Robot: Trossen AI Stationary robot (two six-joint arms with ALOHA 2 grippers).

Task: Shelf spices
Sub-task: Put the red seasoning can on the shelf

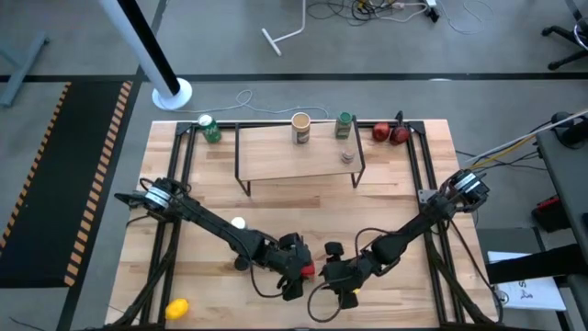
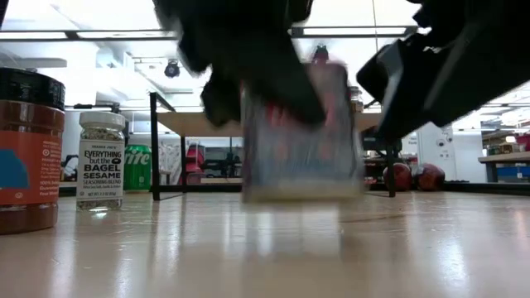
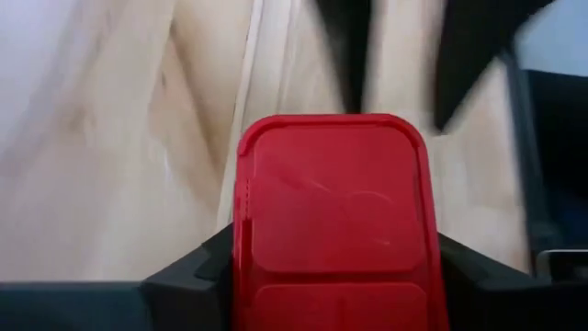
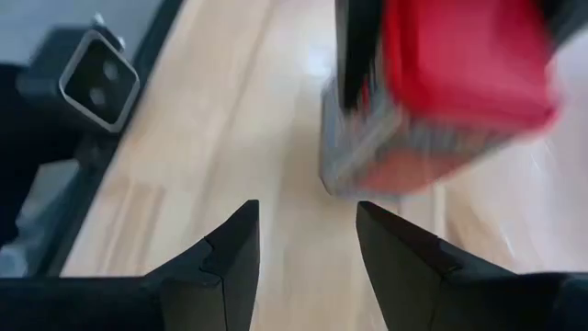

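The red square tin [image 3: 335, 202] hangs in my left gripper [image 1: 299, 267] near the table's front middle, and shows blurred in the low view [image 2: 302, 132]. My right gripper [image 4: 308, 234] stands open just to its right, touching nothing. On the table to the left stand a white-capped jar [image 1: 238, 223] and a dark-capped brown jar [image 2: 29, 149]. The shelf [image 1: 276, 156] stands at the far middle. On its pale top are a tan tub [image 1: 300, 127], a green-capped jar [image 1: 344, 124] and a small clear jar [image 1: 347, 154]. My left gripper pinches the red tin between its two fingers [image 3: 197, 267], on two opposite sides just under the red lid [image 3: 335, 147]. The fingers come from above, pointing down. The tin hangs below them, clear of the table [image 2: 302, 194].
A green can [image 1: 209, 129] stands at the shelf's far left corner, and two red fruits [image 1: 390, 133] lie at its far right. A yellow object [image 1: 176, 308] lies at the near left. Black rails [image 1: 424, 165] run along the table's sides.
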